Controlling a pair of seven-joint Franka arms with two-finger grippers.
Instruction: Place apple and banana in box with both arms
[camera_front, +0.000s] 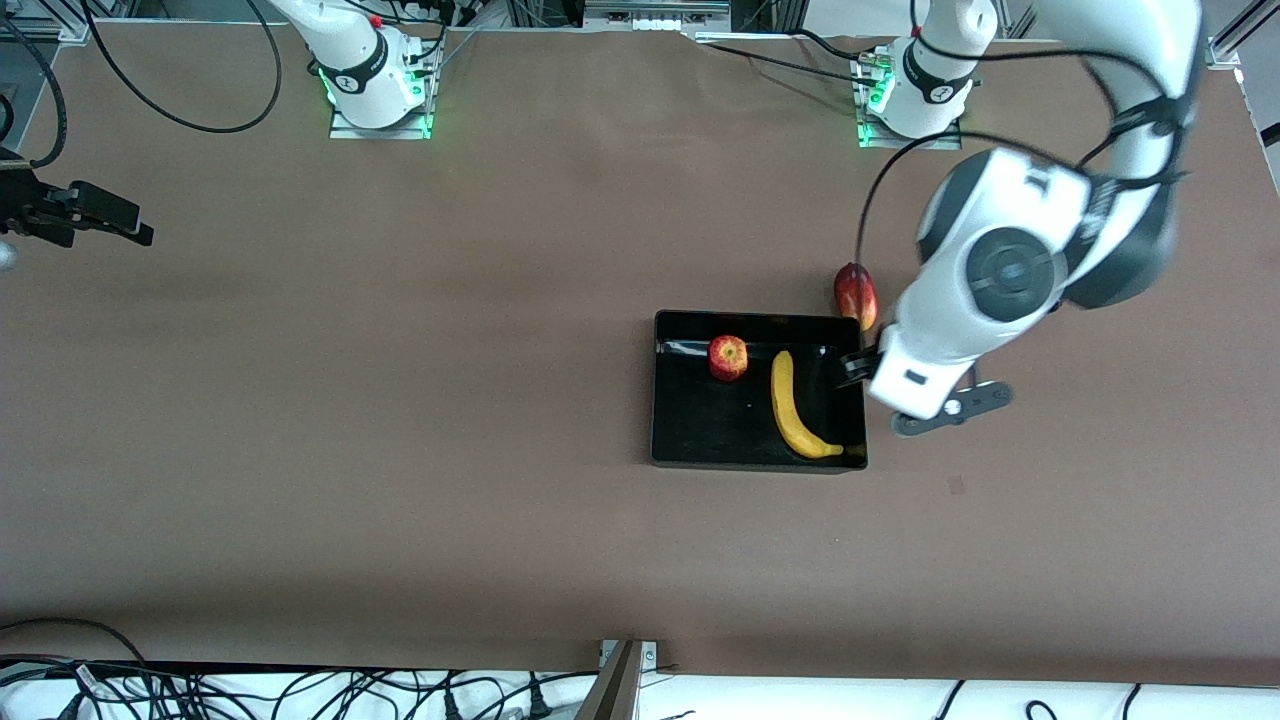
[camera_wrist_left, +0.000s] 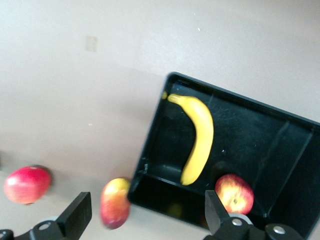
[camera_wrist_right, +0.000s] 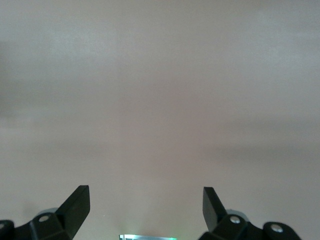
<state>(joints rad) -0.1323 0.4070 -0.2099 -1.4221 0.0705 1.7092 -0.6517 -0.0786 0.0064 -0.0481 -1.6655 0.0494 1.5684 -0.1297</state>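
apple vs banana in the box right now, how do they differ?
Shape: the apple is small and round; the banana is long and curved, the longer by far.
Colour: the apple is red with a yellowish patch; the banana is plain yellow.
Place: the apple sits farther from the front camera; the banana runs beside it toward the left arm's end, reaching the box corner nearest the camera.
Shared: both lie inside the box, apart, gripped by neither pincer.

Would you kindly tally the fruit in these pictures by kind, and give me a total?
Small round red apple with a yellowish patch, in the glossy black plastic box: 1
Long curved yellow banana, in the box: 1
Elongated red-and-yellow oval fruit, on the table beside the box: 1
Larger all-red round fruit, on the table: 1
Total: 4
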